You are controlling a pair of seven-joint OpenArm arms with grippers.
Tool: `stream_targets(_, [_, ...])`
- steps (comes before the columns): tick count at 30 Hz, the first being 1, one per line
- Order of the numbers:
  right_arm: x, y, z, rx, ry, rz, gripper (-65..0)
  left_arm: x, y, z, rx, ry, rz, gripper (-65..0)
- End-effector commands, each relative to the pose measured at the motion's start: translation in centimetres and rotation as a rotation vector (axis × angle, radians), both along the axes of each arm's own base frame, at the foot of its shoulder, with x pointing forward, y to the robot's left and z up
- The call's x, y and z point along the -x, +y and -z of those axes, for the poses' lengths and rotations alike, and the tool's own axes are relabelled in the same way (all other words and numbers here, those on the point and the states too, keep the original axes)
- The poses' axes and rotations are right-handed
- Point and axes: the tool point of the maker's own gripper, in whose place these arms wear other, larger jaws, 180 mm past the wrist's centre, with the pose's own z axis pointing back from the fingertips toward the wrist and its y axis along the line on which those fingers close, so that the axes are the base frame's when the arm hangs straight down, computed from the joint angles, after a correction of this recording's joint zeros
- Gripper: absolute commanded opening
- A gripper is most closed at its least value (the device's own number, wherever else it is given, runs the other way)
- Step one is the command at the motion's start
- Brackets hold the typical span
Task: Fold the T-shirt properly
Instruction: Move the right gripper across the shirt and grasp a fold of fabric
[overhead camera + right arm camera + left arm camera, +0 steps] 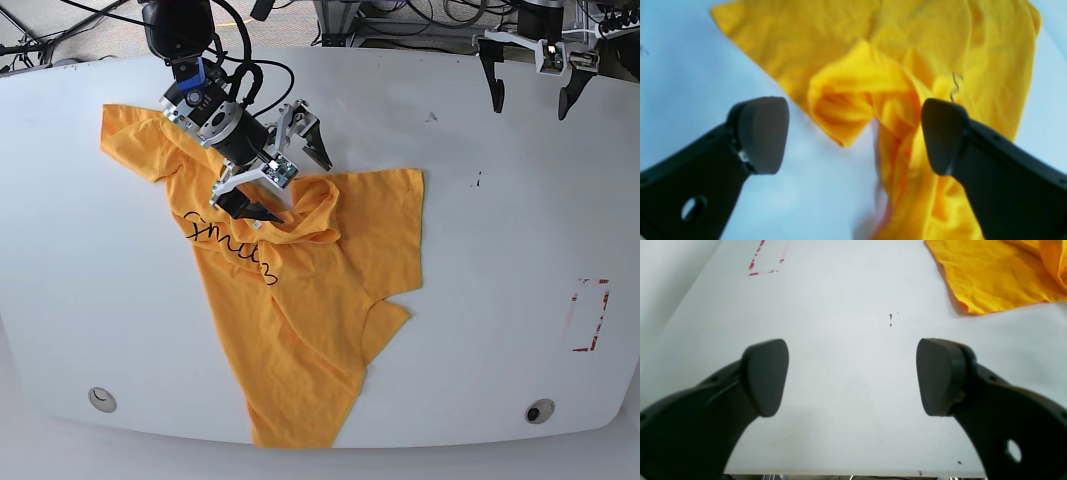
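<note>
**T-shirt lies rumpled on the surface, both sets of fingers spread**

T-shirt [290,300], orange-yellow, lies crumpled on the white surface [480,250], spreading from about 10 o'clock in the base view down to about 6 o'clock near the front edge. Black cursive lettering [232,243] shows on the cloth left of centre. A bunched fold of fabric rises just beside the right gripper [275,180], which hangs over the shirt's upper part at roughly 11 o'clock. In the right wrist view its fingers [763,133] stand wide apart with the raised fold [853,100] in the gap between them; the fingers clamp nothing, though whether one pad brushes the cloth cannot be told, as that view is blurred.

The left gripper [530,75] sits well apart from the shirt, at about 1 o'clock near the far edge of the surface. Its fingers [765,376] are likewise spread wide over bare surface and hold nothing; only a corner of the shirt [993,276] shows at the top right of the left wrist view. A red-marked rectangle [590,315] lies at about 3 o'clock, well clear of the cloth.
</note>
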Motion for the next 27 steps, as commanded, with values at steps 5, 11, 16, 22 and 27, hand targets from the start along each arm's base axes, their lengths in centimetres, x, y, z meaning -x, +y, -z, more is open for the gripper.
stream_targets(5, [-1.6, 2.5, -0.6, 0.066, -0.06, -0.091, -5.2, 0.1, 0.2, -0.8, -0.007, -0.026, 0.0, -8.5])
stream_targets(11, [-2.9, 3.9, 0.8, 0.176, -0.081, -0.16, -5.2, 0.6, 0.3, 0.1, -0.002, -0.001, -0.011, -8.5])
stream_targets(16, [-4.5, 4.6, 0.6, 0.207, -0.107, -0.195, -5.2, 0.8, 0.4, 0.4, -0.001, 0.008, -0.014, -8.5])
stream_targets(22, [-6.0, 4.4, 0.9, 0.267, -0.115, -0.22, -5.2, 0.8, 0.4, 0.4, 0.0, 0.008, -0.016, -8.5])
stream_targets(27, [-6.5, 4.6, 0.6, 0.278, -0.117, -0.209, -5.2, 0.7, 0.4, 0.4, 0.0, 0.006, -0.016, -8.5])
